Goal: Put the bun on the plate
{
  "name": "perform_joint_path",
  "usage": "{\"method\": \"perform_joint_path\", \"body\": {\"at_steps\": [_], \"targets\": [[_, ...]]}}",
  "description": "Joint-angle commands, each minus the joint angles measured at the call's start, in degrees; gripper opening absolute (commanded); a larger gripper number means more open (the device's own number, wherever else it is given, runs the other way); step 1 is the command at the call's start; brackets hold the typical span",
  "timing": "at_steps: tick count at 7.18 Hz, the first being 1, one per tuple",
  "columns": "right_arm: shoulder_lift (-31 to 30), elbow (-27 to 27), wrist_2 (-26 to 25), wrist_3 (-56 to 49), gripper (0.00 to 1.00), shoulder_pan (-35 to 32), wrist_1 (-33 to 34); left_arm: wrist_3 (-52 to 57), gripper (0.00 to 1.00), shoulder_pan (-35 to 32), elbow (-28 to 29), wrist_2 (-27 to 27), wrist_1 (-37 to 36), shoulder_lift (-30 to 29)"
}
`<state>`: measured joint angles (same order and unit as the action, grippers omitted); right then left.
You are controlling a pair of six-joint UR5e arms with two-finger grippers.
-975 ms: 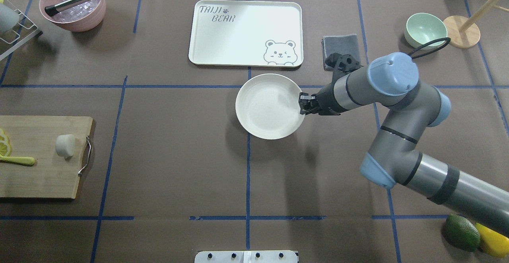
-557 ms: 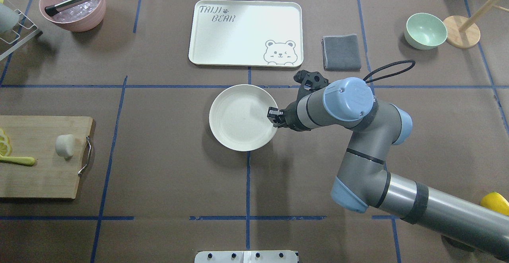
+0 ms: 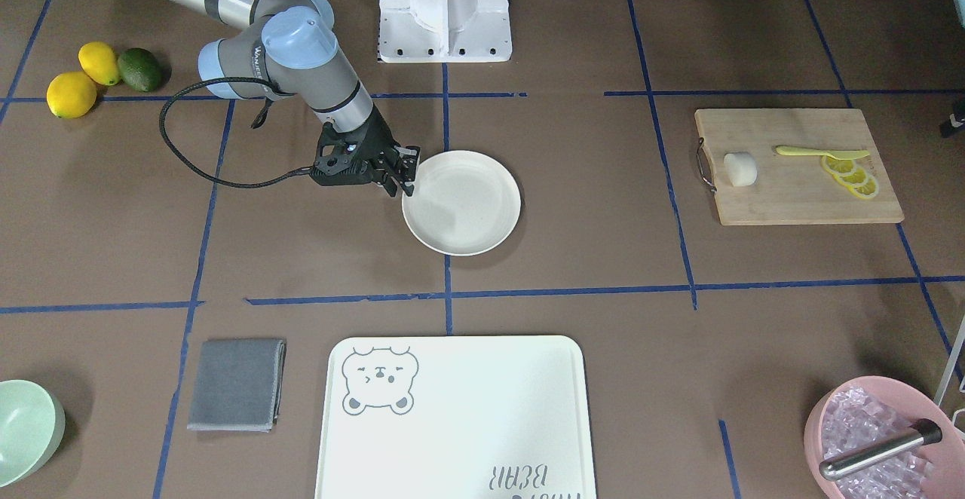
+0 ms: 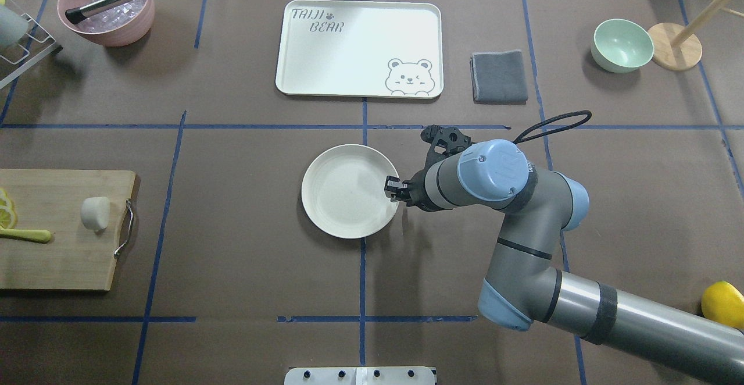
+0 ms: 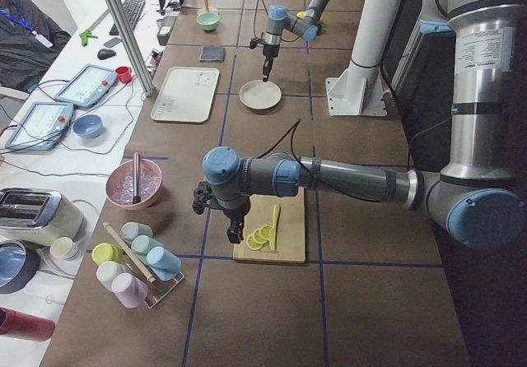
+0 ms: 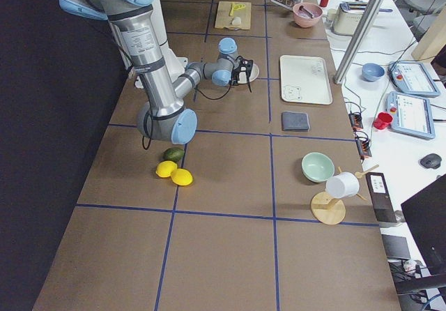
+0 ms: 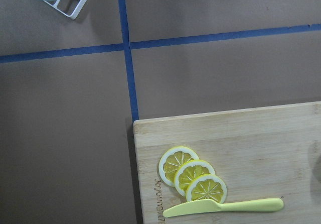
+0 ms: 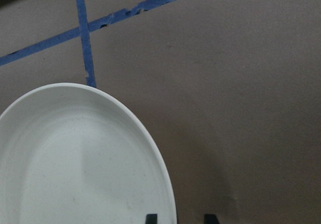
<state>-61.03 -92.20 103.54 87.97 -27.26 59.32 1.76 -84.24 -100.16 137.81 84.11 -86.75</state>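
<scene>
Right claw [image 4: 390, 188] is noted at the rim of the plate [image 4: 343, 199], on the robot's right side. The claw is opening and the rim is being let go: in the right wrist view, 1 fingertip is seen inside the rim and 1 outside it. The plate is seated flat near the middle of the tabletop [image 4: 232, 257], across a blue tape line.

The bun [image 4: 95, 213] is found well apart from the plate, on a wooden cutting board [image 4: 58, 257] at the robot's left end, near the board's metal handle [image 4: 125, 228]. 3 lemon slices [image 7: 193, 176] and a yellow-green knife [image 7: 225, 207] are laid on the same board.

Left claw [image 5: 235, 234] is held above the lemon end of the board. Whether it is wide or narrow cannot be told.
</scene>
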Motion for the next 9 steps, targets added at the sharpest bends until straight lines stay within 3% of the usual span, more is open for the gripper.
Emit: {"method": "perform_joint_path", "body": {"at_steps": [1, 3, 5, 9], "targets": [[0.47, -1.57, 4.44, -1.04, 1.0, -4.52, 6.36, 0.0, 1.0, 0.04, -0.21, 0.0, 0.0, 0.0], [-0.31, -5.69, 14.18, -15.97, 1.0, -13.99, 19.18, 0.0, 1.0, 0.04, -0.83, 0.0, 0.0, 0.0], [-2.32, -9.56, 16.78, -35.13, 1.0, -22.7, 31.6, -0.09, 1.0, 0.04, -1.7, -0.09, -0.17, -0.35], [-18.72, -11.42, 25.39, -71.7, 1.0, -42.48, 33.14, -0.61, 1.0, 0.13, -1.0, -0.44, 0.78, -1.93]]}}
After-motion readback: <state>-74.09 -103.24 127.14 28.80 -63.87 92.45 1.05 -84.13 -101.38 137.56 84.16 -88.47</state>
